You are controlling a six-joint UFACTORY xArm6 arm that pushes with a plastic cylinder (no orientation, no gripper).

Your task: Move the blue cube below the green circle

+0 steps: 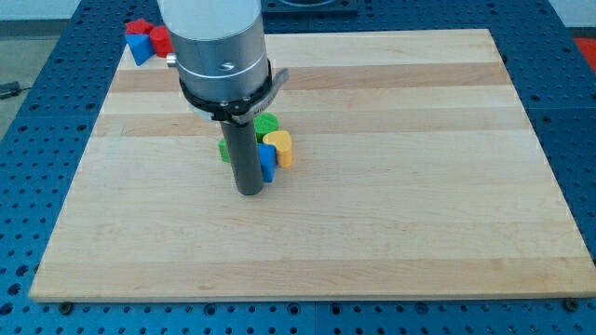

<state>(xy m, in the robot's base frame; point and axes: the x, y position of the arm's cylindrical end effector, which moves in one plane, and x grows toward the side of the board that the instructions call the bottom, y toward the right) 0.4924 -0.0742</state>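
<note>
Touching the blue cube [267, 160] from the view's left, my tip [249, 192].

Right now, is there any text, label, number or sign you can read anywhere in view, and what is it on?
None readable.
Arm housing: bare metal, no label showing.
Board: plain wood, no marks.
Blocks by my tip, blue cube included: no lettering.
Blue perforated table: holes only, no signs.

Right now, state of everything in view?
Tip: on board, touching blue cube's left side.
Blue cube: below green circle, against yellow block.
Green circle: partly hidden by rod.
Yellow block: flat, right of cube.
Red block: top left corner.
</note>
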